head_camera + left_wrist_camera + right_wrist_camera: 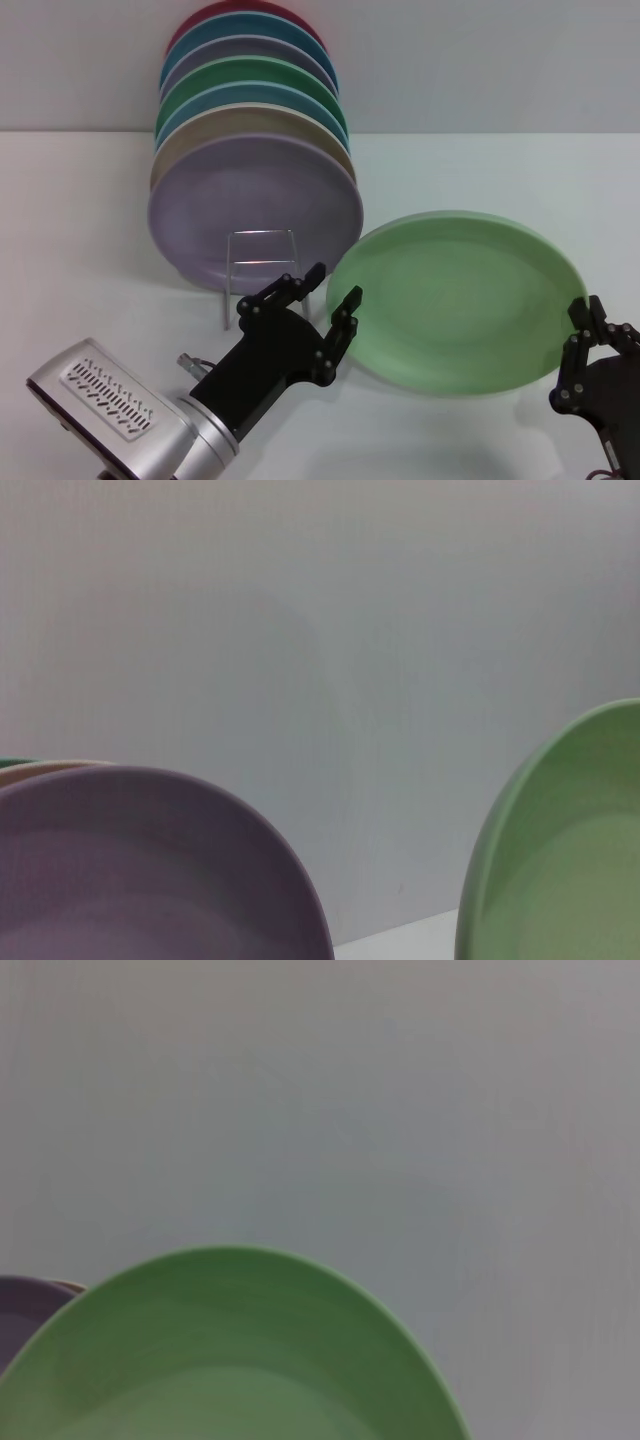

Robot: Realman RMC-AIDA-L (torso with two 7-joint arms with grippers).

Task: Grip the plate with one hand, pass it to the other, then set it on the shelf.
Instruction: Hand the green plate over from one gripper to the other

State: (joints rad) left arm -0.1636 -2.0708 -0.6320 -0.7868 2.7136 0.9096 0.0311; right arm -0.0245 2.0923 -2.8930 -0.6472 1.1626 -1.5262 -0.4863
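The light green plate [460, 300] hangs tilted above the white table, right of the rack. It also shows in the left wrist view [560, 860] and the right wrist view [230, 1360]. My right gripper [590, 318], at the lower right, is shut on the plate's right rim. My left gripper [337, 283], on the silver-white vented arm, is open at the plate's left rim. One finger [345, 318] overlaps that rim and the other sits left of it. I cannot tell whether they touch the plate.
A wire rack [262, 262] at the back left holds a row of several upright plates. A lilac plate [255, 205] is in front, with beige, blue, darker green and red ones behind. The lilac plate stands close to my left gripper.
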